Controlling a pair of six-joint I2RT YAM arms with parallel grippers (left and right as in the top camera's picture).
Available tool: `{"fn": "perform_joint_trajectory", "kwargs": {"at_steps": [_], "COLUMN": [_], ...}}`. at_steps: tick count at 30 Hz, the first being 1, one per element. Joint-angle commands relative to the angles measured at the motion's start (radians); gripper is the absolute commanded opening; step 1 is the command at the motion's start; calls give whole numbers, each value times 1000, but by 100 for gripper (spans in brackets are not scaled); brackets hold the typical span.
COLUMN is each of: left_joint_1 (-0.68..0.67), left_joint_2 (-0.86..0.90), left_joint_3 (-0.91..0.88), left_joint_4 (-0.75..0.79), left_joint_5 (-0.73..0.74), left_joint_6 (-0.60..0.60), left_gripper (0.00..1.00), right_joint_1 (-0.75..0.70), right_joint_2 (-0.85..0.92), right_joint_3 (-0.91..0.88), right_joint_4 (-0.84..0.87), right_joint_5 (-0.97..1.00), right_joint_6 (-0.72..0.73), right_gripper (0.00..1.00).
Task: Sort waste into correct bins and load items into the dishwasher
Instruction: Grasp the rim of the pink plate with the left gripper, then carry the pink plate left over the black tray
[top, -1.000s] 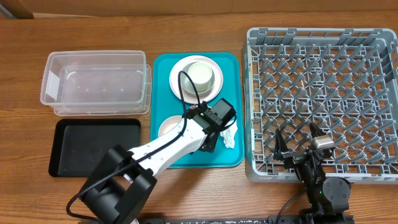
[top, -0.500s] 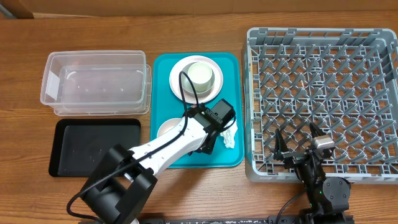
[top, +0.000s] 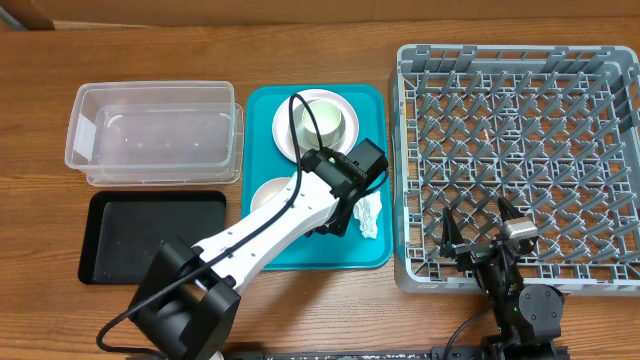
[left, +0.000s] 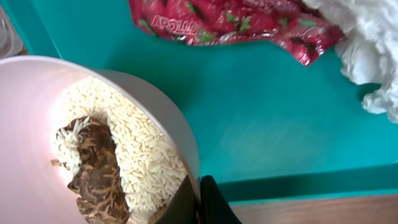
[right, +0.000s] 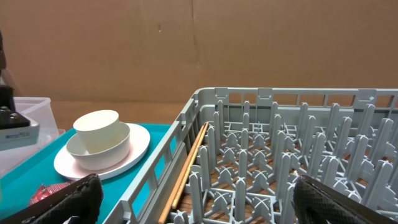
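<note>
**Sorting begins with the leftovers.** A pale rice bowl (left: 31, 106), heaped with loose rice grains (left: 146, 155) and a brown scrap (left: 93, 165), hangs just above the near left of the teal tray (top: 262, 110). The left claw (left: 198, 198) pinches its rim, closed right down onto the thin wall with one finger inside the bowl and one outside.

Just past the bowl, on the tray, lie a crumpled red wrapper (left: 230, 22) and a white napkin (left: 373, 50); the claw touches neither. At the tray's far end a plate (top: 288, 128) carries a second bowl (top: 330, 120).

Off to the left on the desk (top: 320, 35) stand the clear tub (top: 155, 135) and, nearer, the black tray (top: 150, 235). To the right is the grey dish rack (top: 515, 50). The right claw (top: 476, 222) waits at the rack's near edge, spread as wide as it goes and holding nothing.

The step in hand looks like clearing the food waste. The bowl is being lifted by its rim, to be carried left to one of the bins and tipped out before it goes to the rack. Which bin takes the rice cannot be told from here. A one-sided pinch on a loaded bowl calls for a level, unhurried lift, or the bowl may swing and spill grains onto the tray.
</note>
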Motion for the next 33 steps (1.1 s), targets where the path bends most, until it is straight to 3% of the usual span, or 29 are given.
{"fn": "perform_joint_trajectory", "kwargs": {"at_steps": [1, 9, 21, 33], "left_joint_1": [30, 184, 647, 1123], "left_joint_2": [-78, -271, -401, -413], "left_joint_3": [32, 30, -81, -274], "left_joint_4": [-19, -58, -33, 64], "left_joint_5": [12, 61, 413, 880], "left_joint_6": [-6, 27, 230, 466], "left_gripper": [4, 4, 4, 4], "right_joint_1": [-3, -3, -3, -3], "right_joint_2": [-11, -11, -11, -11], "right_joint_3": [-11, -11, -11, -11], "right_joint_4": [6, 6, 6, 6], "right_joint_5": [3, 3, 3, 3], "right_joint_6": [1, 1, 1, 1], "right_gripper": [100, 100, 100, 100]}}
